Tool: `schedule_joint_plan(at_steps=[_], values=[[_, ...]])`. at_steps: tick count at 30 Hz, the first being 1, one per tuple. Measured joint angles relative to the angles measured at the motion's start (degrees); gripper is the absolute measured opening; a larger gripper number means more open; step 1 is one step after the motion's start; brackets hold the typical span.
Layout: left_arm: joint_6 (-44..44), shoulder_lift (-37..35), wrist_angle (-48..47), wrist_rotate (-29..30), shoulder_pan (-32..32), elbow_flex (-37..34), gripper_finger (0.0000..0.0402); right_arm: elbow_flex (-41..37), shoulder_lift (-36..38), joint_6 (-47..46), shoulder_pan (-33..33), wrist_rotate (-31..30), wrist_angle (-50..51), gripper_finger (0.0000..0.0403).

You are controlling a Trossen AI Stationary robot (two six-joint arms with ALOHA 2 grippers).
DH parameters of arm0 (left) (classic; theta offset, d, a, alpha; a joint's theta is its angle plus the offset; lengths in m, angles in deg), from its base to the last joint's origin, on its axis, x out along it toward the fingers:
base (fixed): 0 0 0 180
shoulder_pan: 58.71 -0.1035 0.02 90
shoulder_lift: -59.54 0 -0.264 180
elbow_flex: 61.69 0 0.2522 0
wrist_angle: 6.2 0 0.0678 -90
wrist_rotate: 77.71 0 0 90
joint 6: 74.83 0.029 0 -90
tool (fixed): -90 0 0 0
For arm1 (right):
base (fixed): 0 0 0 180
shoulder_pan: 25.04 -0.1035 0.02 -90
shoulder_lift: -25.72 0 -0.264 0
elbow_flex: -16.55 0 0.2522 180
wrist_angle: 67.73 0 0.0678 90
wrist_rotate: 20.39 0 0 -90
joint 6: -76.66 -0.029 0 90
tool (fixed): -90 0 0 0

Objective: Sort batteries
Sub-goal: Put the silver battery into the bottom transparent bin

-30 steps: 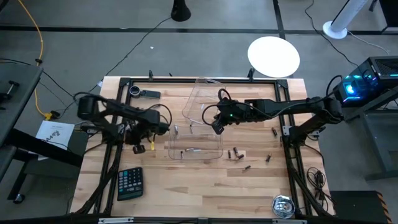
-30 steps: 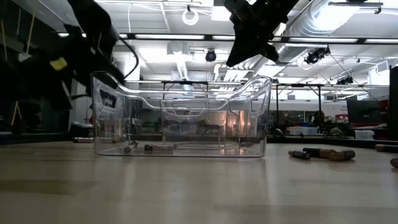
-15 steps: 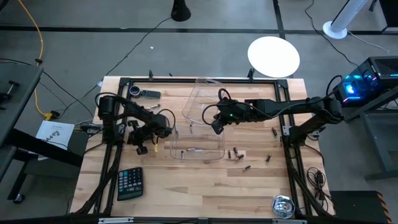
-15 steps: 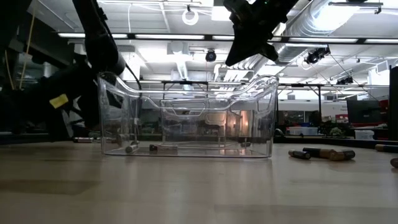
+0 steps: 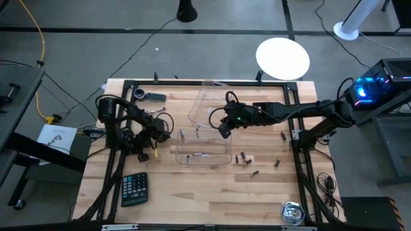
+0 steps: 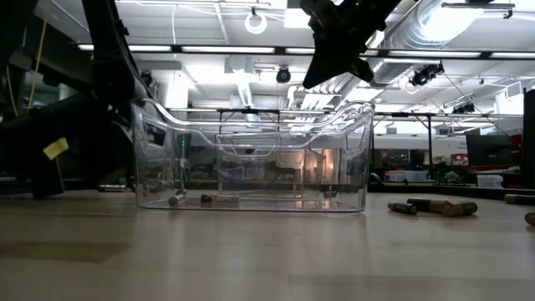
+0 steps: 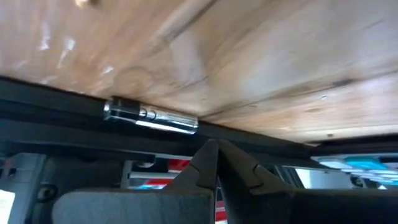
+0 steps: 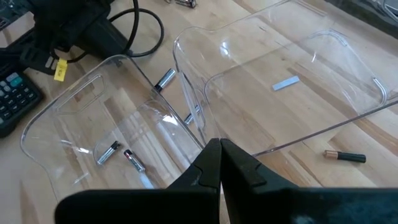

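Observation:
Two clear trays stand mid-table: a near tray (image 5: 178, 149) (image 6: 251, 167) (image 8: 74, 118) and a far tray (image 5: 207, 102) (image 8: 280, 81). Small batteries (image 8: 107, 152) lie on the near tray's floor. Several more batteries (image 5: 243, 158) (image 6: 435, 206) lie loose on the wood to its right. My right gripper (image 5: 222, 133) (image 6: 316, 79) (image 8: 219, 146) hangs shut above the trays, holding nothing I can see. My left gripper (image 5: 137, 149) (image 6: 40, 191) (image 7: 216, 146) is shut and low, left of the near tray. It points at a silvery battery (image 7: 151, 118) lying against the table's black edge frame.
A calculator (image 5: 133, 188) lies near the left front corner and a round tape measure (image 5: 292, 212) at the right front corner. A dark object (image 5: 148, 96) sits at the far left. Bare wood stretches in front of the trays.
My left gripper was beside the near tray's left wall, and the tray slid a little toward the table's right. The gripper then moved a little toward the table's front edge and sank close to the wood. My right arm kept still.

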Motion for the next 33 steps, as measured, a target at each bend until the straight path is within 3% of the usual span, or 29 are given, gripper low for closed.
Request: schedule_joint_plan(at_steps=[9,15,26,29,33], values=[[-5.0,-0.4,1.0,7.5,0.0,-0.3,0.0000,0.0,0.0,0.0,0.0,-0.2,-0.6,0.0000],[-7.8,-0.2,1.6,20.5,-0.1,1.8,0.0000,0.0,0.0,0.0,0.0,-0.2,-1.7,0.0000],[-7.8,-1.8,-0.2,33.0,1.3,15.9,0.0000,0.0,0.0,-0.1,0.0,-0.2,-1.7,0.0000],[-7.8,-6.5,0.3,33.4,2.2,16.1,0.0000,0.0,0.0,-0.2,0.0,-0.2,-1.7,0.0000],[-9.1,-11.9,-0.5,28.0,-0.1,12.3,0.0000,0.0,0.0,-0.1,0.0,-0.2,-1.7,0.0000]])
